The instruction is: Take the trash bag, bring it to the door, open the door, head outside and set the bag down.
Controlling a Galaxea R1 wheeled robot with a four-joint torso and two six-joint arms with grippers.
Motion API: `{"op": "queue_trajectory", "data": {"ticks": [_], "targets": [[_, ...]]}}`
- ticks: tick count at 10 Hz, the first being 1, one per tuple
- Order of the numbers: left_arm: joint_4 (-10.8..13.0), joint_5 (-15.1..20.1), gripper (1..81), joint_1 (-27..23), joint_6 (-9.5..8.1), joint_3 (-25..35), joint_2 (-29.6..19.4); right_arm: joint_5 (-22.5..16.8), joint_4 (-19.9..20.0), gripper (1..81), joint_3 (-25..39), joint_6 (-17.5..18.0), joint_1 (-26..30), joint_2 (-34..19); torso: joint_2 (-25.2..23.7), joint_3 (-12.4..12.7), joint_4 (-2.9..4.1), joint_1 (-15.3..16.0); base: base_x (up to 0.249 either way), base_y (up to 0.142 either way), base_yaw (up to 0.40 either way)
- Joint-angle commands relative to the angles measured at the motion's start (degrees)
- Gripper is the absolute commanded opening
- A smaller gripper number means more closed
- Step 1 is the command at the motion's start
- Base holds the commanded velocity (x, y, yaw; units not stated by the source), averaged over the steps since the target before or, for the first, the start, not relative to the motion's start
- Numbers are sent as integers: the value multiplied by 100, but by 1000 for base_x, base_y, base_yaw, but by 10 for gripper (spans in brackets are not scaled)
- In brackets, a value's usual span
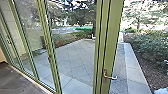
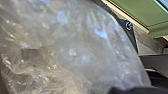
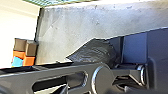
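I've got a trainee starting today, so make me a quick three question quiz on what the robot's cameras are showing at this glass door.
1. True or false: in the head view, the door handle is fixed to a bright red frame.
2. Pick one: in the left wrist view, the plastic is
A. printed with black stripes
B. shiny and wrinkled
C. solid orange
3. Fill in the blank: the yard outside is covered with ____, and bushes grow beside it.

Key:
1. False, the frame is green.
2. B
3. Paving slabs
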Motion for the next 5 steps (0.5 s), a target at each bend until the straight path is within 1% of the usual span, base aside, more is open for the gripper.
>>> {"op": "queue_trajectory", "data": {"ticks": [1,3,4,5], "targets": [[-27,352,10,-247,-4,62,-81,-209,-130,811,1095,-58,532,-952,0,0,0,0,0,0,0],[-19,352,10,-238,4,62,-64,-209,-77,811,1385,-49,769,-1223,0,0,2,0,0,0,0],[-10,352,10,-238,-4,62,-54,-218,9,811,1569,-49,962,-1373,0,0,0,0,0,0,0],[-10,352,10,-238,-4,62,-54,-269,185,811,1754,-49,1226,-1539,0,0,0,0,0,0,0]]}}
